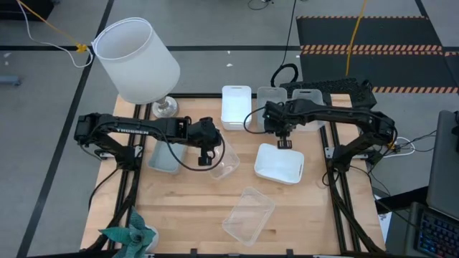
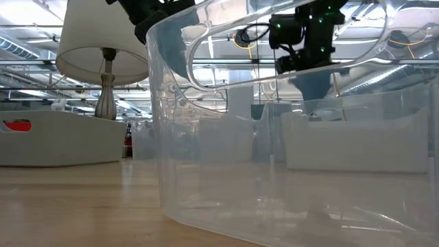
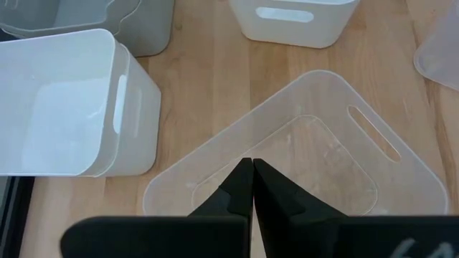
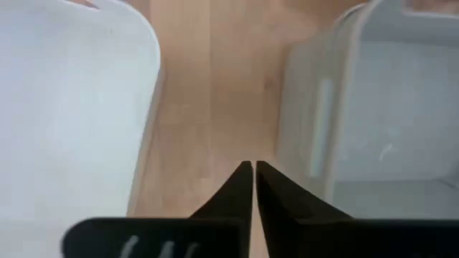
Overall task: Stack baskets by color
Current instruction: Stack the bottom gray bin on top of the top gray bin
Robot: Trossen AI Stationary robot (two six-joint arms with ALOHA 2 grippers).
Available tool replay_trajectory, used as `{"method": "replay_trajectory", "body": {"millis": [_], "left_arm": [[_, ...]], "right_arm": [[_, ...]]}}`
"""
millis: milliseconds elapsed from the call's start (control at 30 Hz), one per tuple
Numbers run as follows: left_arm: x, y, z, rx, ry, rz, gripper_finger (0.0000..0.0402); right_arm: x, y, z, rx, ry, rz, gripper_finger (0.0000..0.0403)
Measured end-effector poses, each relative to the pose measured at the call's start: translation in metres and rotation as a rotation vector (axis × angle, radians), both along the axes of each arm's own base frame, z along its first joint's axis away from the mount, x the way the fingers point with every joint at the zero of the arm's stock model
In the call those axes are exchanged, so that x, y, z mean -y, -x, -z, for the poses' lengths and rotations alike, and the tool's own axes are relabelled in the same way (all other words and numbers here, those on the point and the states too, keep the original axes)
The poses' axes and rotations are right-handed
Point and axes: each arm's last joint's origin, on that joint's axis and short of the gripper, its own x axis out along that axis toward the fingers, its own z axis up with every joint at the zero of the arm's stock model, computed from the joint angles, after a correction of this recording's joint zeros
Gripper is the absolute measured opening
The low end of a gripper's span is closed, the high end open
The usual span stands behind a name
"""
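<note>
Both sets of jaws are shut and hold nothing. The right gripper (image 1: pixel 283 143) hangs over bare table between a white basket (image 1: pixel 279 163) below it and the back row, probably lining up its next pick. The left gripper (image 1: pixel 206 159) hovers above a clear basket (image 3: pixel 301 154), likely waiting. Another clear basket (image 1: pixel 248 213) lies near the front edge; a white one (image 1: pixel 236 106) and grey ones (image 1: pixel 307 107) sit at the back, another grey one (image 1: pixel 164 156) under the left arm, so most sorting seems undone.

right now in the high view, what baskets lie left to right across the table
grey basket → clear basket under the left pincer → clear basket near the front edge → white basket in mid-table. The baskets along the far edge overlap these in order, so they are left out.
</note>
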Motion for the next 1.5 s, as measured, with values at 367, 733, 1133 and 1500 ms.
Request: {"method": "replay_trajectory", "body": {"millis": [367,733,1133,1500], "left_arm": [[0.000,0.000,0.000,0.005,-0.001,0.000,0.0014],[0.000,-0.004,-0.003,0.049,0.003,0.015,0.0015],[0.001,-0.004,-0.003,0.051,0.016,0.015,0.0015],[0.005,-0.004,-0.003,0.049,0.032,0.010,0.0014]], "right_arm": [[0.002,0.008,0.038,-0.048,0.141,-0.029,0.0001],[0.010,0.007,0.037,-0.044,0.208,-0.062,0.0001],[0.015,0.007,0.036,-0.022,0.217,-0.052,0.0000],[0.017,0.004,0.035,0.006,0.237,-0.067,0.0000]]}}
